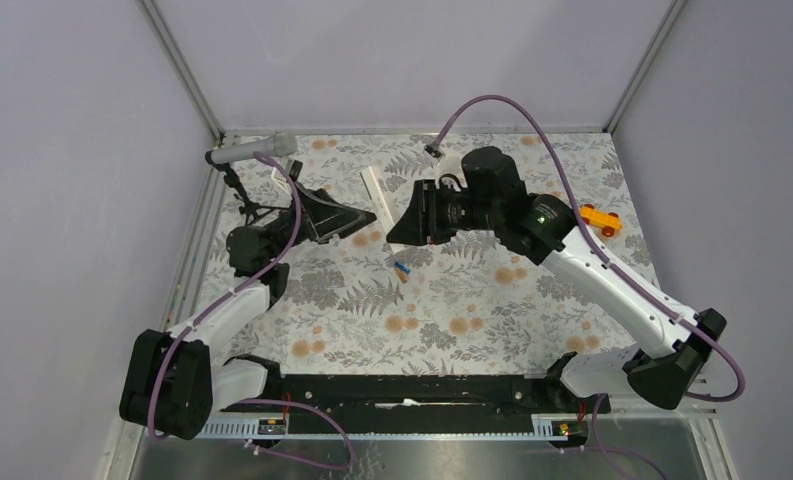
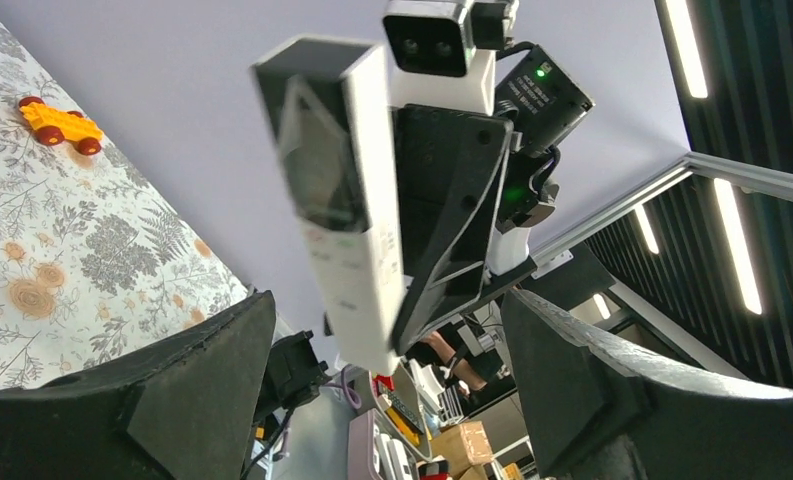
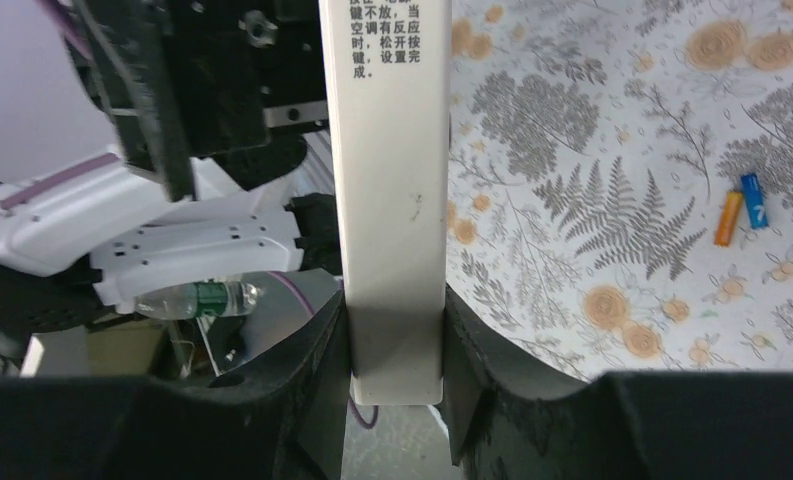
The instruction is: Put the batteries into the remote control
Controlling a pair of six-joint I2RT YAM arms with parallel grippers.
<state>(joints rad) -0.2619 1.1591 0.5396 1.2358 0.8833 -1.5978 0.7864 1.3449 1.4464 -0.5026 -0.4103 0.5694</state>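
Observation:
The remote control point(image 3: 390, 200), a long white bar, is clamped near one end between the fingers of my right gripper point(image 3: 394, 330), which holds it off the table. In the top view the remote control point(image 1: 374, 186) slants out past my right gripper point(image 1: 404, 222). Open and holding nothing, my left gripper point(image 1: 357, 220) faces it from the left. In the left wrist view the remote control point(image 2: 344, 230) hangs with its near end level with the tips of my left gripper point(image 2: 387, 310); touch cannot be told. The two batteries point(image 1: 402, 270), orange point(image 3: 727, 218) and blue point(image 3: 753, 200), lie side by side on the floral mat.
A grey microphone point(image 1: 252, 150) on a black tripod stands at the back left, close behind my left arm. An orange-yellow toy car point(image 1: 599, 219) sits at the right of the mat, beside my right arm. Walls enclose the table on three sides.

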